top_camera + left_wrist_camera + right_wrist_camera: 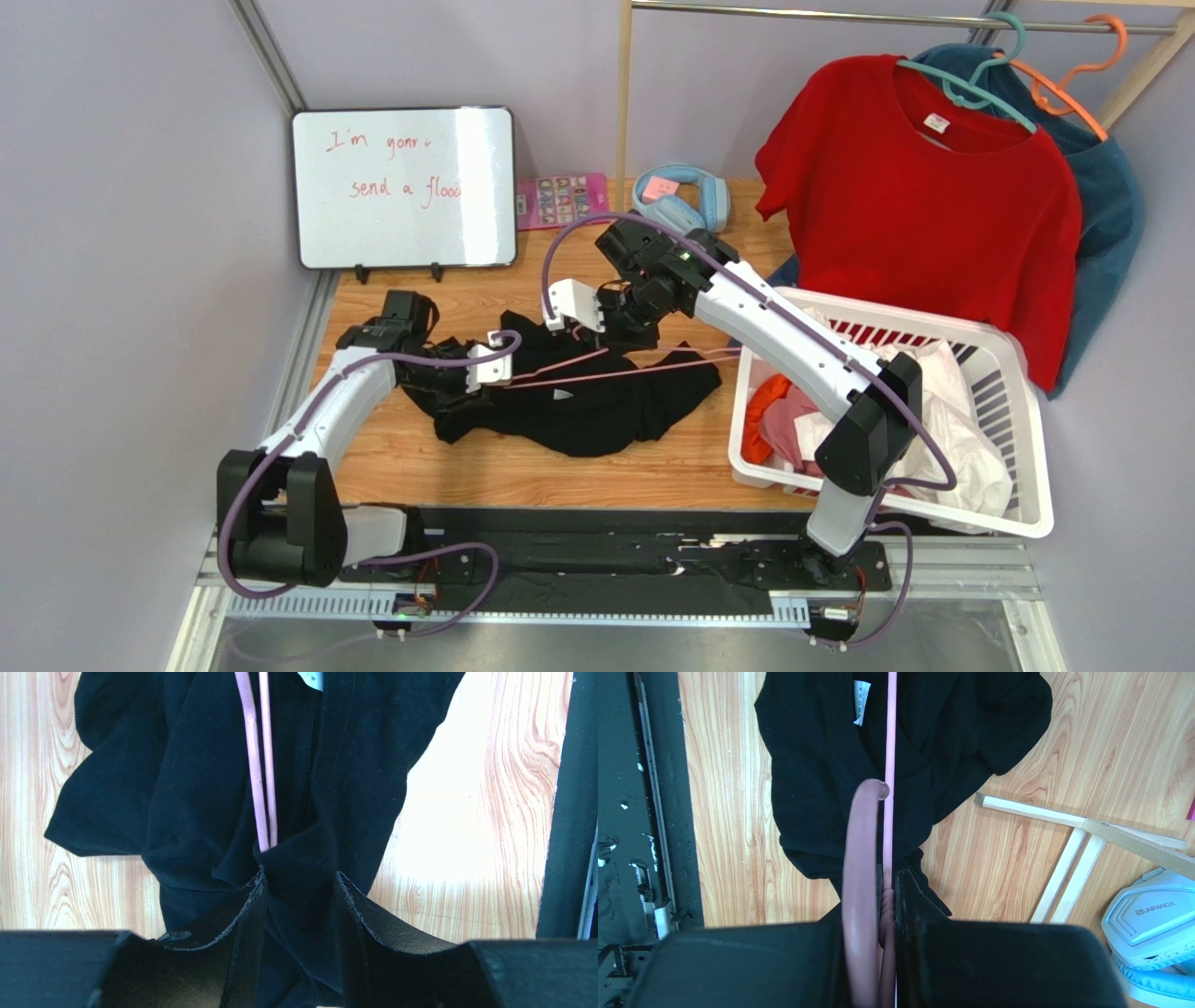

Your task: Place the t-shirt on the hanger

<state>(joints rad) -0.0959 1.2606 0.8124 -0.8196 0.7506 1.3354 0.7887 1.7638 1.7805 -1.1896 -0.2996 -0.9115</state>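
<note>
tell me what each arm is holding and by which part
Right gripper: the hanger, clamped at the twisted neck under its hook. Left gripper: its jaws flank a fold of the t-shirt; a firm pinch cannot be told.

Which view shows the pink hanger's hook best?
Right wrist: the hanger's hook fills the foreground, pinched by the right end effector. Left wrist shows two wires on the t-shirt; top external, faint wires, hook just a small curve.

Top view high, near side, looking down, 2 wrist views close over the t-shirt, shared by all 3
</note>
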